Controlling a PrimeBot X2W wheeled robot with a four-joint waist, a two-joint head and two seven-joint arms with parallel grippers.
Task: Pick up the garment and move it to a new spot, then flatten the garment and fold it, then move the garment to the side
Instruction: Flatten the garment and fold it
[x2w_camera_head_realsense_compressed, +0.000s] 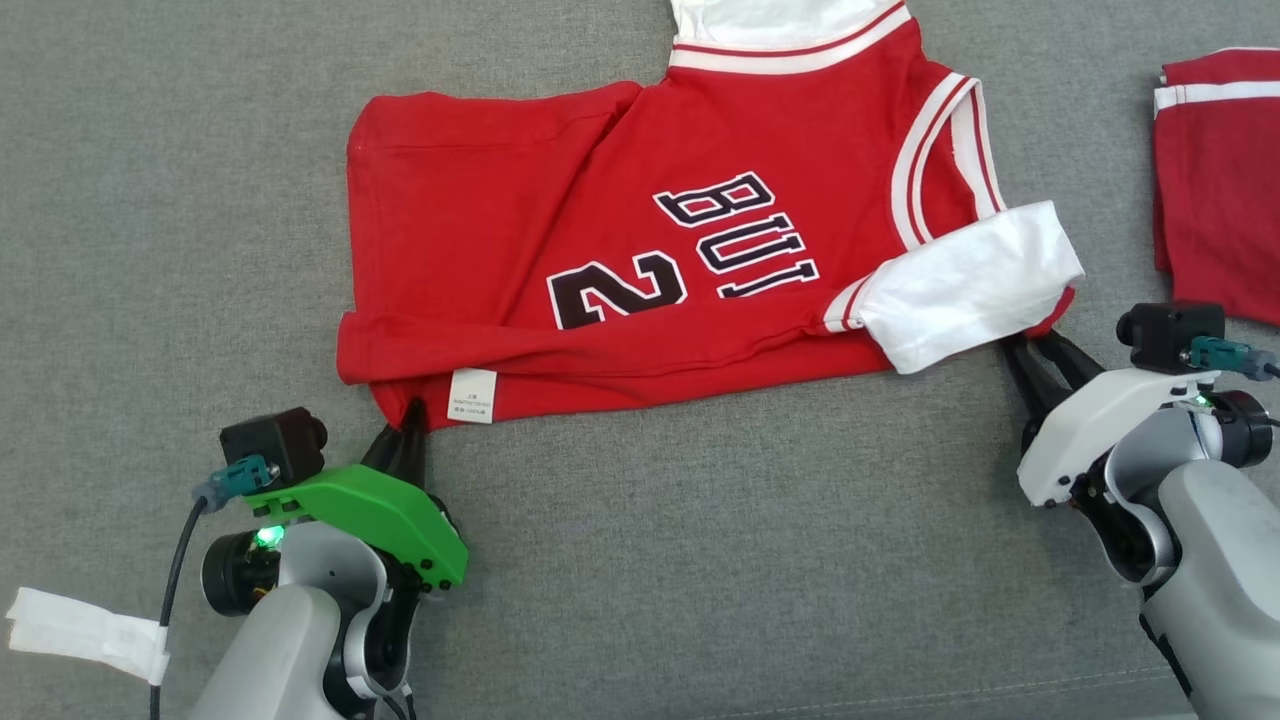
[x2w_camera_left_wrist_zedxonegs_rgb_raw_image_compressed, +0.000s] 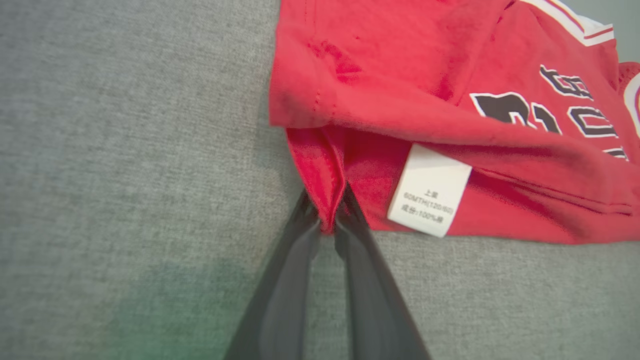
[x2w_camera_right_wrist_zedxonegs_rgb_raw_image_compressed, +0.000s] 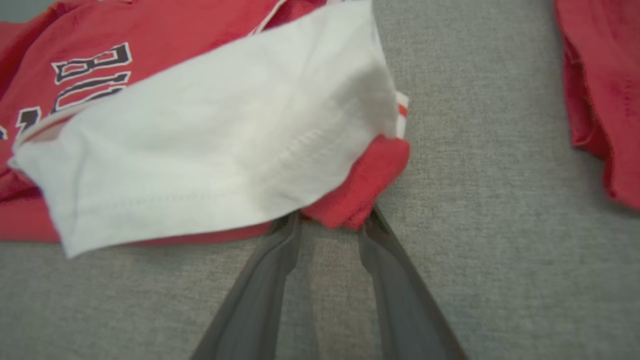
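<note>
Red basketball jersey (x2w_camera_head_realsense_compressed: 640, 260), half-folded on grey fabric surface (x2w_camera_head_realsense_compressed: 700, 560): left pincer (x2w_camera_head_realsense_compressed: 408, 425) pinches its hem corner, right pincer (x2w_camera_head_realsense_compressed: 1035, 352) straddles sleeve-side edge, part-closed; lifting together likely next.

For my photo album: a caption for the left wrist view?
Left end effector pinches the red jersey hem beside its white label.

Home-like setting, grey woven table cover with a stitched line underneath
</note>
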